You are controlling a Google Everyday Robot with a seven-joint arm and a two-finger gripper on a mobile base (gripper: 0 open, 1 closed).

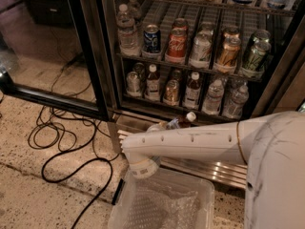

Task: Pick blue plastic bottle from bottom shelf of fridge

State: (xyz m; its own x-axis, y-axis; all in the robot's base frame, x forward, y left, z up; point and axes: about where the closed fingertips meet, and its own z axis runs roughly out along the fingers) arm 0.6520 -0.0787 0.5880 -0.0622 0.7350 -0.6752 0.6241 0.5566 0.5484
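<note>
The fridge [93, 56] stands open, its glass door [43, 46] swung to the left. The bottom shelf [157, 102] holds cans, two similar white-capped dark bottles and clear water bottles. My gripper [167, 125] is just in front of and below that shelf, mostly hidden behind my white forearm [190, 142]. It is shut on the blue plastic bottle [185, 120]. The bottle lies tilted, white cap up to the right, outside the fridge above the base grille [209, 168].
The rack above [190, 67] carries soda cans and a water bottle. A clear plastic bin [162, 204] with bubble wrap sits on the floor under my arm. Black cables [62, 142] loop over the speckled floor at left.
</note>
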